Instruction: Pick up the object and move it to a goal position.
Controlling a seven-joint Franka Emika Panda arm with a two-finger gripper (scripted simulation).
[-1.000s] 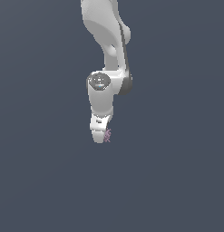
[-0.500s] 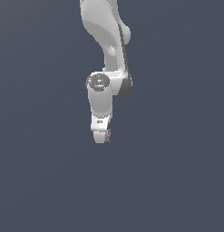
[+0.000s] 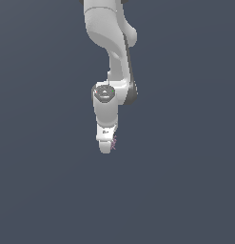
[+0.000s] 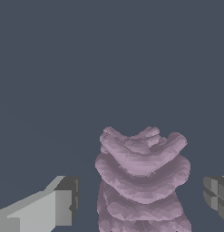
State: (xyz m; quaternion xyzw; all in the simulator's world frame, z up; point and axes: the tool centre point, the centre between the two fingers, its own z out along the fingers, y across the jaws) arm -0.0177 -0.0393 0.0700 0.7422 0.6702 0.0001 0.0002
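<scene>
Hand slightly lower since earlier frame: hand (image 3: 105, 147) low at frame centre, fingers (image 4: 45, 208) apart with clear gaps, pink object (image 4: 140, 181) upright between them, just right of hand tip outside.

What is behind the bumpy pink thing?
Behind the bumpy, ridged pale pink-purple object, only plain dark grey-blue background shows. The white gripper's fingers stand either side of it, not touching. Whatever lies directly behind the object is covered.
</scene>
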